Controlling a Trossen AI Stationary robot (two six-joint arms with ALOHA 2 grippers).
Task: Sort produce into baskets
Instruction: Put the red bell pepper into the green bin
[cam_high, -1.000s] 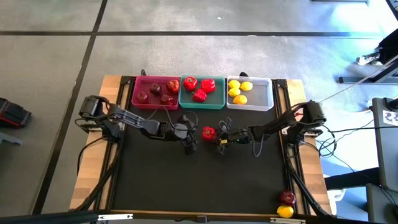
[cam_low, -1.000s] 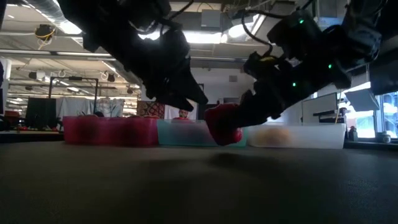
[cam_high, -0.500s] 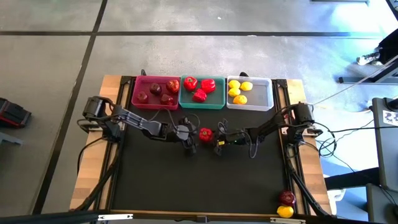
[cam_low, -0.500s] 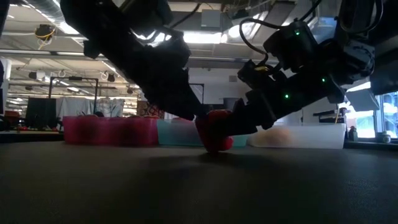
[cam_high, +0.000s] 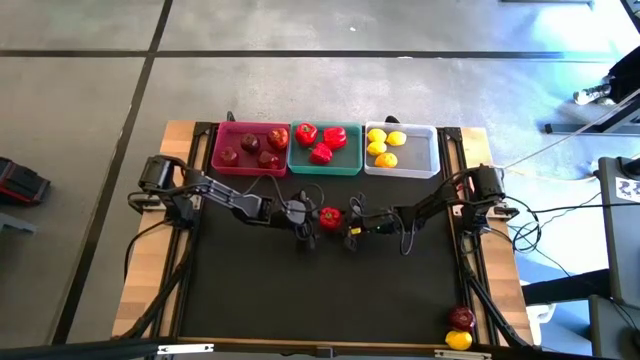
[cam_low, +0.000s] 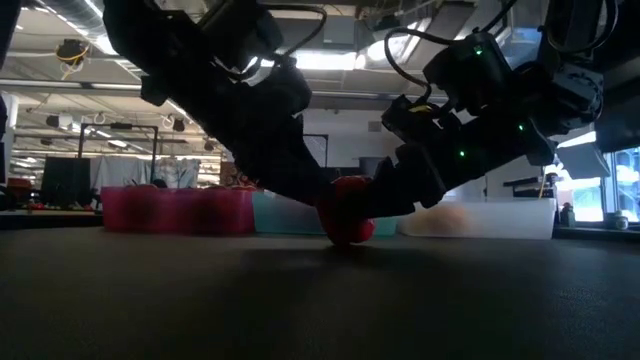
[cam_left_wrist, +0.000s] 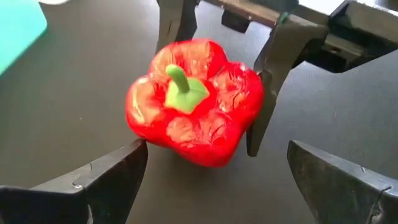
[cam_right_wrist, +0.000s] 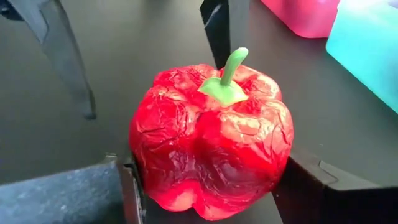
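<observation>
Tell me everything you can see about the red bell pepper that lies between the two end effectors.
The bell pepper is bright red, lumpy and glossy, with a short green stem pointing up. It is held just above the dark table, in front of the teal basket. The right end effector has its fingers at both sides of the pepper, holding it. The left end effector is open on the opposite side, one finger close to the pepper.

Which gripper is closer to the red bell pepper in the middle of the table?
The right gripper: its jaws sit on either side of the pepper, against it. The left gripper faces it from the other side, jaws open, just short of the pepper.
</observation>
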